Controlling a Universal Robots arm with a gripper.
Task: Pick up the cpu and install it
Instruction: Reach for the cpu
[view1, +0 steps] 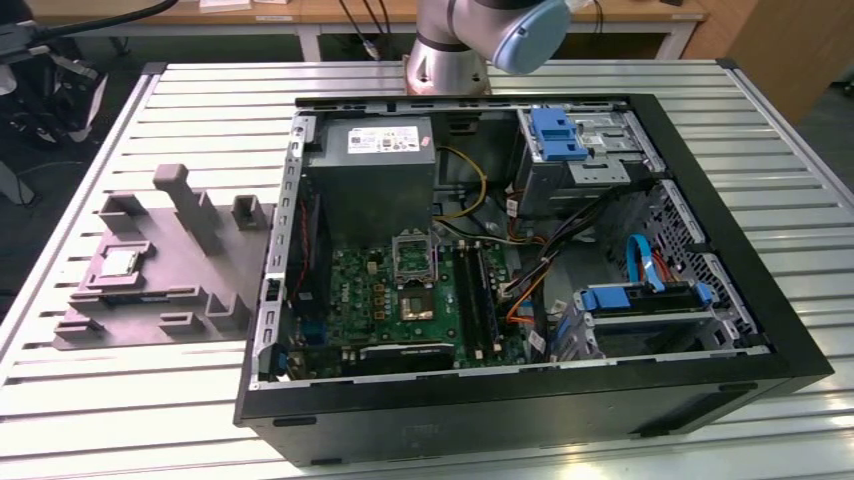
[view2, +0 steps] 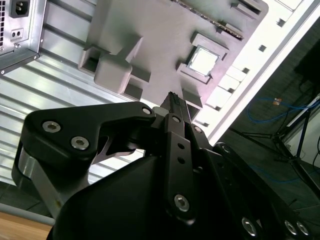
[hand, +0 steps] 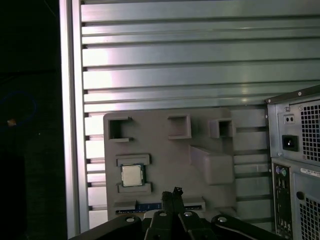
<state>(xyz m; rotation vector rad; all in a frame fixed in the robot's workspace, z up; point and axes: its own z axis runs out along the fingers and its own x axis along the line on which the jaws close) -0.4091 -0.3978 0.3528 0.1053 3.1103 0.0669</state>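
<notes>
Here, in the exterior view, the cpu (view1: 118, 262) lies flat in a square recess of the grey tray (view1: 167, 300), at the exterior view's left, on the slatted metal tabletop (view1: 134, 400). Just beside the tray, toward the middle of the frame, the open computer case (view1: 747, 300) lies on its side. Inside it is the green motherboard (view1: 387, 300), and its metal-framed socket (view1: 414, 255) sits just below the grey power supply (view1: 374, 165). The arm (view1: 467, 40) rises at the top centre of the frame, behind the case.

In the second wrist view, the end effector (view2: 172, 97) hangs above the tray (view2: 150, 30). Its two black fingers are pressed together at the tips, with nothing between them. The cpu (view2: 203, 61) rests in its recess near the tips, apart from them, its pale top facing up. A corner of the case (view2: 15, 30) lies off to one side on the tabletop (view2: 60, 100).

In the first wrist view, the end effector (hand: 171, 195) again has its fingertips closed and empty, over the near edge of the tray (hand: 165, 150). The cpu (hand: 132, 175) sits in its framed recess, close to the tips and not touched. The rear of the case (hand: 297, 165) stands beside the tray, with the tabletop (hand: 200, 50) stretching beyond.
</notes>
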